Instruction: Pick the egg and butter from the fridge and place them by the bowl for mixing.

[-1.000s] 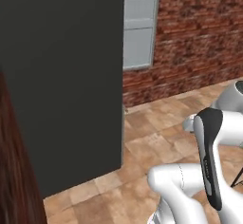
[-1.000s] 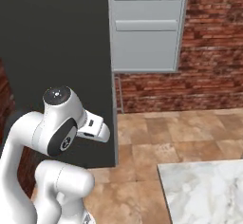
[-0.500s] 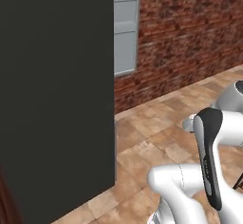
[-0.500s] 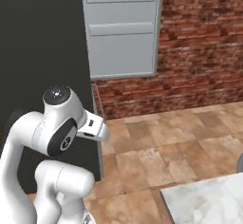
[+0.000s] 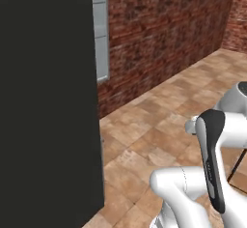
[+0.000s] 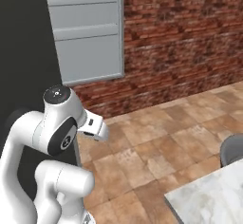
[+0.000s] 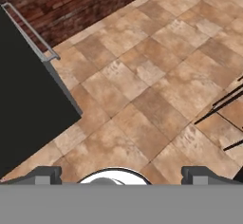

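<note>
The fridge's dark outer side (image 5: 48,101) fills the left of the left base view and rises behind the arm (image 6: 23,52) in the right base view. A light grey panelled face (image 6: 85,28) with horizontal seams adjoins it. From above, in the hand view, the fridge (image 7: 28,90) is a dark block with a grey rail along its edge. My gripper (image 7: 121,175) points down at the tiled floor, open, with nothing between its far-apart fingertips (image 7: 47,174). The egg, the butter and the bowl are out of view.
A red brick wall (image 6: 180,42) runs behind a brown tiled floor (image 5: 159,121). A white marble counter corner (image 6: 209,199) lies at the lower right, with a dark grey rounded shape (image 6: 233,149) at its edge. Thin black legs (image 7: 223,109) stand on the floor at the right.
The whole scene has slid left in both base views, so the camera has moved with the base. The arm keeps its pose and the gripper stays open.
</note>
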### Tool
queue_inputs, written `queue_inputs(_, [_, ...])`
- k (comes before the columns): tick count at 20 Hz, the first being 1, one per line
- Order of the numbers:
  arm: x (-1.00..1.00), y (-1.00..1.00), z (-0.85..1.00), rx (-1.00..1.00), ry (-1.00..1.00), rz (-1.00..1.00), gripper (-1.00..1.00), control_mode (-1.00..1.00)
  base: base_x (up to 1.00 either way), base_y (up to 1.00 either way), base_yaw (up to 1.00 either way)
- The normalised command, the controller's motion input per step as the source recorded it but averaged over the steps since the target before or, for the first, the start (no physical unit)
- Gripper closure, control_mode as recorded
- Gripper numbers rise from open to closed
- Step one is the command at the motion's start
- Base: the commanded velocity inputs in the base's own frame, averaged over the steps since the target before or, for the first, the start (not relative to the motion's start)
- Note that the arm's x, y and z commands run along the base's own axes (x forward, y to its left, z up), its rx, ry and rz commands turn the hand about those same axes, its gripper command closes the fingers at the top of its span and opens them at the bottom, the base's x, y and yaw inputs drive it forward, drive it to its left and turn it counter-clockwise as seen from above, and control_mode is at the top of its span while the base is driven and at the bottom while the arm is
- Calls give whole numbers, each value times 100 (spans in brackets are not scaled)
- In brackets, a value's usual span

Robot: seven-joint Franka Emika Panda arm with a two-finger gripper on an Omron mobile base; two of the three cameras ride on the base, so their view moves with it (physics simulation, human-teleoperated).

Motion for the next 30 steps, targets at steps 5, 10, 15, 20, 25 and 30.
queue_inputs(5, [0, 0, 0, 0, 0, 0, -100, 100, 47, 2, -46])
queue_inputs(10, [0, 0, 0, 0, 0, 0, -100, 100, 63, 0, -29])
queue_inputs(15, [0, 0, 0, 0, 0, 0, -100, 100, 91, 0, -2])
queue_inputs(20, [0, 0, 0, 0, 0, 0, -100, 100, 94, 0, 0])
queue_inputs(25, [0, 0, 0, 0, 0, 0, -100, 100, 94, -1, 0])
queue_inputs(30, [0, 0, 0, 0, 0, 0, -100, 100, 94, -2, 4])
